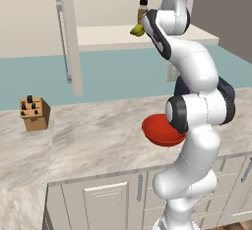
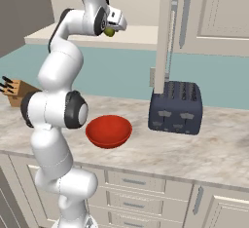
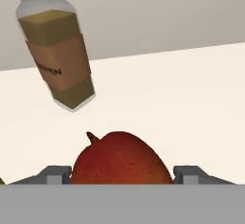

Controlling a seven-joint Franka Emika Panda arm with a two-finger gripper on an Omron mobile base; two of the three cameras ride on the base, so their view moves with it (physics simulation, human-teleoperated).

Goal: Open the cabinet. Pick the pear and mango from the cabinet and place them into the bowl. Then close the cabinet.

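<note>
Cabinet (image 1: 69, 32) open above marbled worktop (image 1: 98, 126): one bowl (image 2: 108, 130), one toaster (image 2: 176, 107), one knife block (image 1: 34, 113). Shelf: one bottle (image 3: 55, 46), one pear (image 1: 137, 30). Tool (image 3: 122, 177) brackets one mango (image 3: 122, 161); grip cannot be told.

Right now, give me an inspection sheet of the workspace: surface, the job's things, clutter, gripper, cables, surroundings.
Surface: marble counter, carrying the bowl, a toaster and a knife block.
Cabinet: doors open, pale shelf visible inside.
Mango: on the shelf, right between the finger tips in the hand view.
Pear: yellow-green, on the shelf beside the gripper.
Bowl: red, on the counter below the arm, nothing in it.
Clutter: brown black-capped bottle on the shelf behind the mango; dark toaster; knife block.
Gripper: up at the shelf, fingers on either side of the mango; grip cannot be confirmed.
Cables: nothing seen.
Surroundings: teal backsplash, cream base cabinets and drawers under the counter.
</note>
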